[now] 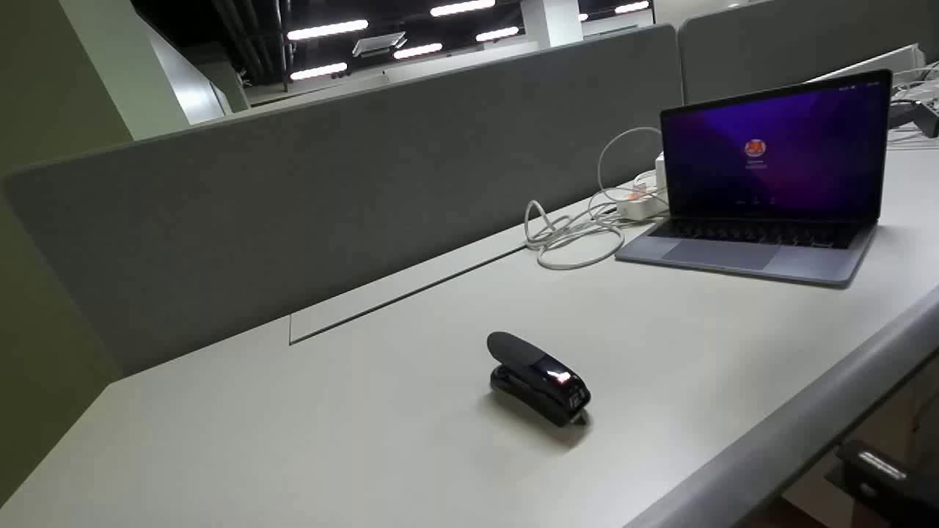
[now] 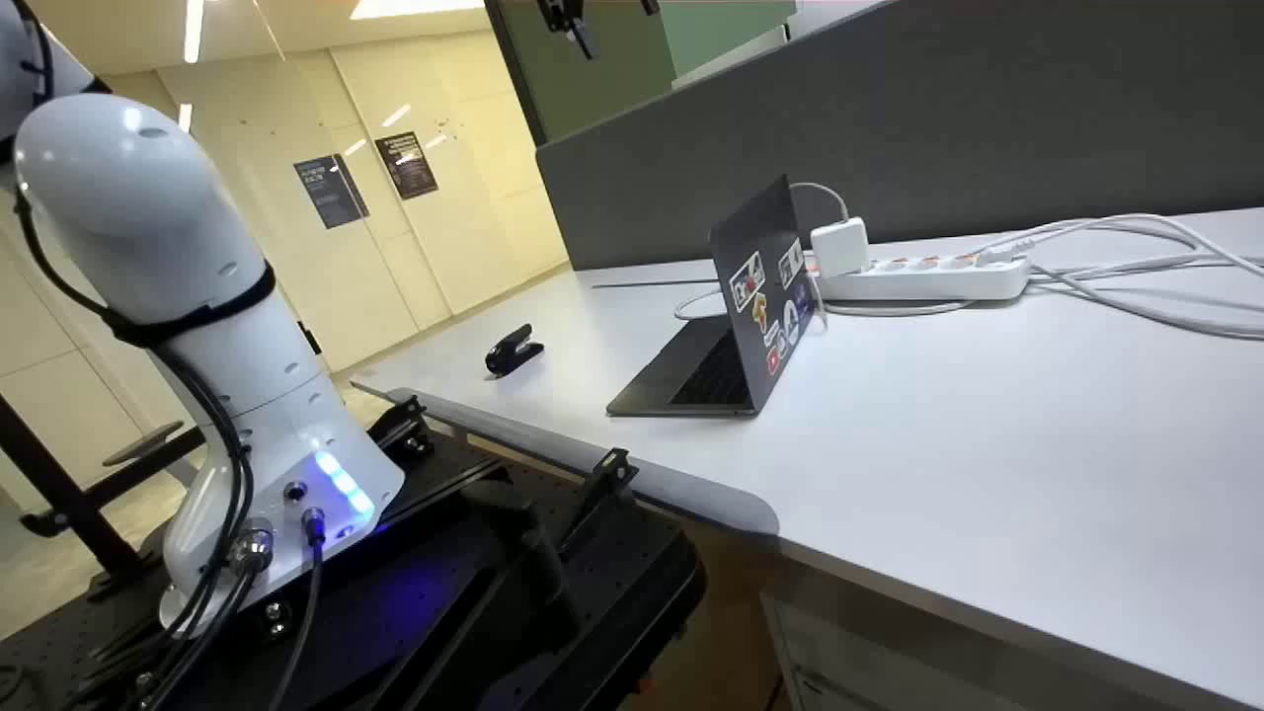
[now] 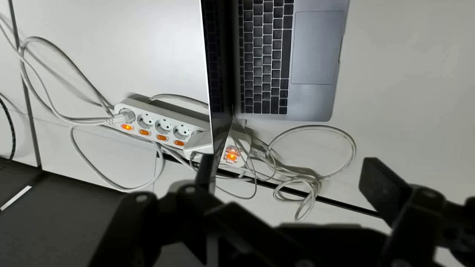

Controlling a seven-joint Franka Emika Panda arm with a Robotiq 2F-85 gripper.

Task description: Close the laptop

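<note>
The laptop stands open on the desk, dark grey with a purple screen (image 1: 792, 176) facing an exterior view. Its stickered lid (image 2: 765, 286) stands nearly upright. In the wrist view I look down on its keyboard half (image 3: 317, 48), with the lid (image 3: 219, 74) almost edge-on. My gripper (image 3: 293, 180) is open with nothing between its fingers. Its left fingertip overlaps the lid's lower edge in the wrist view; I cannot tell whether they touch. The gripper (image 2: 607, 18) shows only partly at the top of an exterior view, above the desk, and is out of view in the remaining one.
A white power strip (image 2: 923, 280) with a charger (image 2: 839, 247) and loose cables (image 3: 297, 181) lies behind and beside the laptop. A black stapler-like object (image 1: 539, 378) sits on the desk (image 1: 367, 425). A grey partition (image 1: 367, 205) runs along the desk's back.
</note>
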